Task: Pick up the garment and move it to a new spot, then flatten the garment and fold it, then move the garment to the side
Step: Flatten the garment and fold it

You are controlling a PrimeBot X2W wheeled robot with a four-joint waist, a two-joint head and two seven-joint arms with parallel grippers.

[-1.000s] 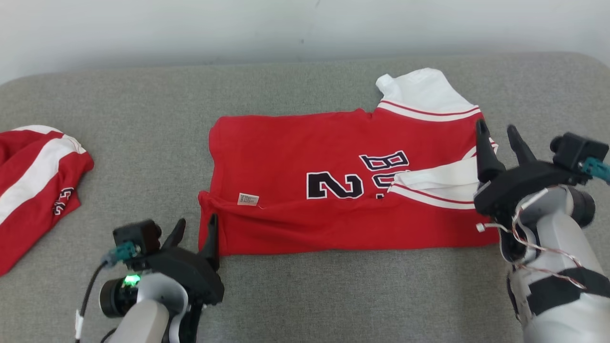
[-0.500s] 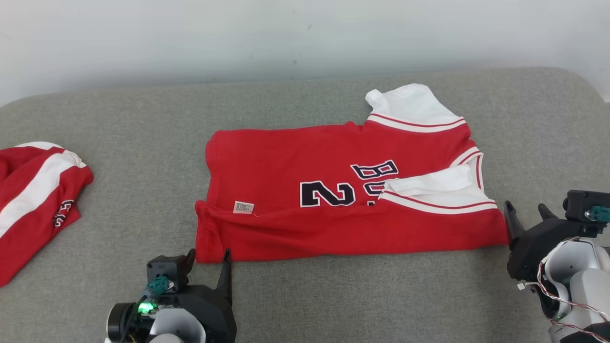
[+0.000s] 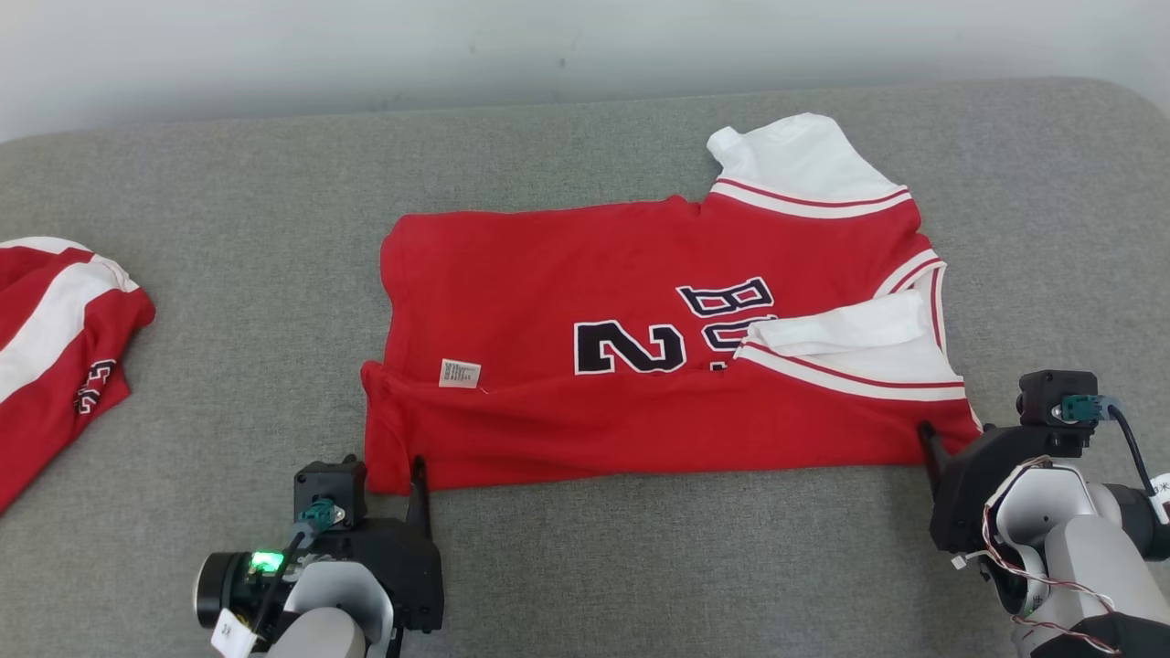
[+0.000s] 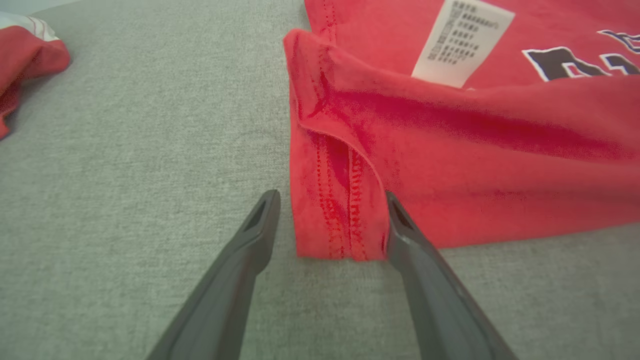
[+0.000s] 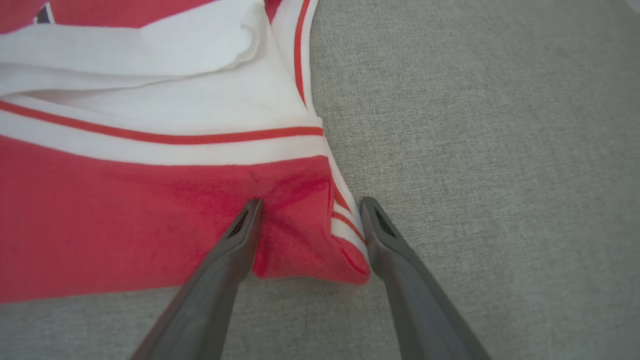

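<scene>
The garment [image 3: 640, 366] is a red jersey with white sleeves and dark numbers, lying folded lengthwise on the grey padded surface [image 3: 228, 228]. My left gripper [image 3: 388, 471] is at its near left corner. In the left wrist view the gripper [image 4: 330, 197] stands open with the hemmed corner of the garment [image 4: 475, 150] between its fingers. My right gripper [image 3: 955, 439] is at the near right corner. In the right wrist view it [image 5: 311, 202] is open too, straddling the red corner of the garment [image 5: 125, 215] just below the white striped sleeve band.
A second red and white garment [image 3: 55, 338] lies bunched at the far left of the surface, and its edge [image 4: 25, 55] appears in the left wrist view. A pale wall [image 3: 548, 46] runs along the back. Bare grey surface lies on all sides of the jersey.
The right gripper has come back from over the white sleeve to the near right corner. The left gripper has moved onto the near left corner. Both stay open; the head camera has shifted.
</scene>
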